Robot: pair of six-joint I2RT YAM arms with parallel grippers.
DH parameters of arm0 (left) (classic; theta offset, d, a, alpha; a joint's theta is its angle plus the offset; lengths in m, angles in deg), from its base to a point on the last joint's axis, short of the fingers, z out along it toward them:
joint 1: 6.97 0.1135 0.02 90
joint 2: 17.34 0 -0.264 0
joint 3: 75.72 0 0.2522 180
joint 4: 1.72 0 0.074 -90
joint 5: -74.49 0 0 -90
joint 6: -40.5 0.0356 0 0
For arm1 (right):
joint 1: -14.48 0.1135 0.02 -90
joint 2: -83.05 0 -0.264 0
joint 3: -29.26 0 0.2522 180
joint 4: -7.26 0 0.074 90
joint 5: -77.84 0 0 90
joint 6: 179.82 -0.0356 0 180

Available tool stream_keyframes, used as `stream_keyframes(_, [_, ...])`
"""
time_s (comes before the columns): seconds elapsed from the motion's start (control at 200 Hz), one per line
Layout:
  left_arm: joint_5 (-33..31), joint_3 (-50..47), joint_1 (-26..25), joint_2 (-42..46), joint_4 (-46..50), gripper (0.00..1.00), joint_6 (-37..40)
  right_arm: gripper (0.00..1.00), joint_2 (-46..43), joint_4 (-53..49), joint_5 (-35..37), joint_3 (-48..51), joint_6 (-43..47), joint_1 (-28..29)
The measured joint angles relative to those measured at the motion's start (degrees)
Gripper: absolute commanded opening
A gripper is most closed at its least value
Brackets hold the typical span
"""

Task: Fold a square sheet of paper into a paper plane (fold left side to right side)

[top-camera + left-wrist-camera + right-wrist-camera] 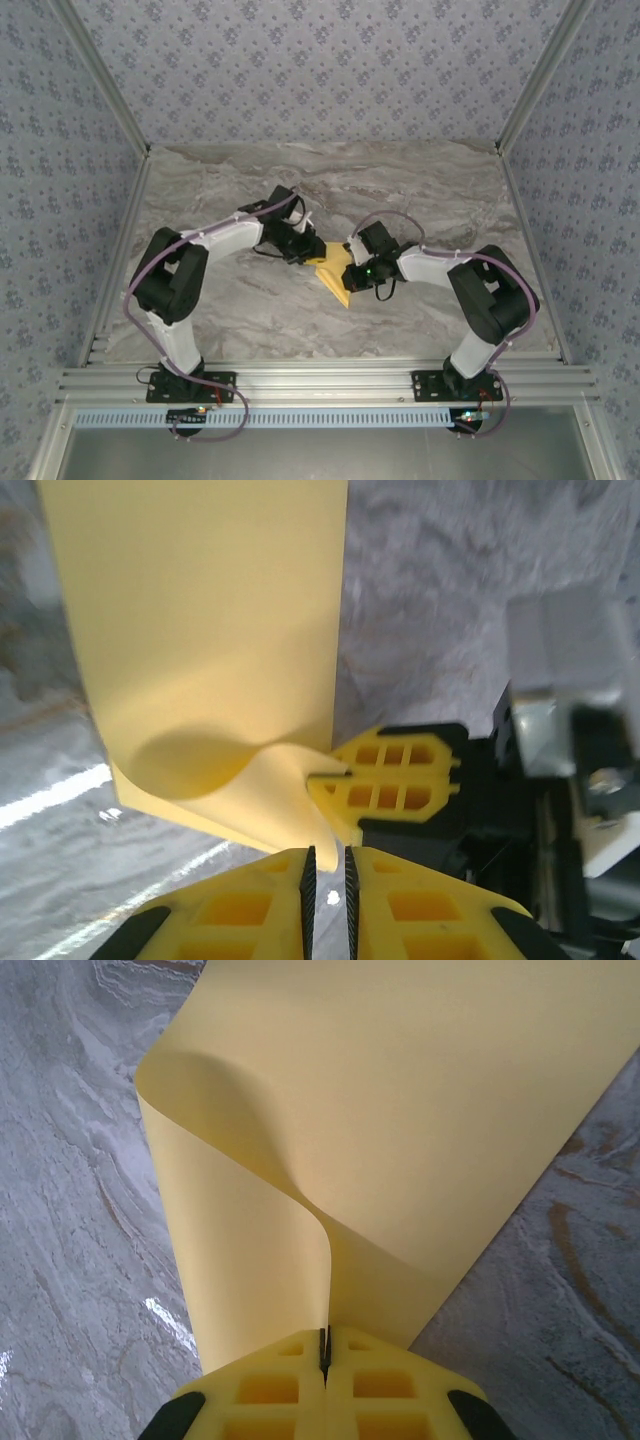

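Note:
The square sheet of paper (336, 276) is plain yellow-orange and lies mid-table, partly lifted and curled between the two grippers. My right gripper (351, 264) is shut on one edge of the sheet (400, 1090), which rises from its closed jaws (324, 1345) and bends over in a loop. In the left wrist view the right gripper's yellow fingers (395, 780) pinch that edge. My left gripper (328, 868) stands just left of the sheet (309, 253), with a narrow gap between its jaws. A curled corner of the sheet (200, 630) lies below that gap, unclamped.
The grey marble tabletop (400, 180) stretches behind and to both sides of the arms. Aluminium posts and patterned walls (90, 150) close it in. A metal rail (320, 380) runs along the near edge by the arm bases.

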Motion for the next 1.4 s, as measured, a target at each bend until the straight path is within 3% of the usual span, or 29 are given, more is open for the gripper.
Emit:
stream_keyframes(0.195, [0.85,-1.81,-2.71,-0.9,-3.06,0.17,-1.27,0.0,0.15,-0.44,0.0,-0.26,0.0,0.0])
stream_keyframes(1.399, [-0.98,-2.4,-3.04,-6.71,-4.5,0.17,-1.88,0.0,4.07,-4.44,-7.02,-4.15,3.26,-2.71])
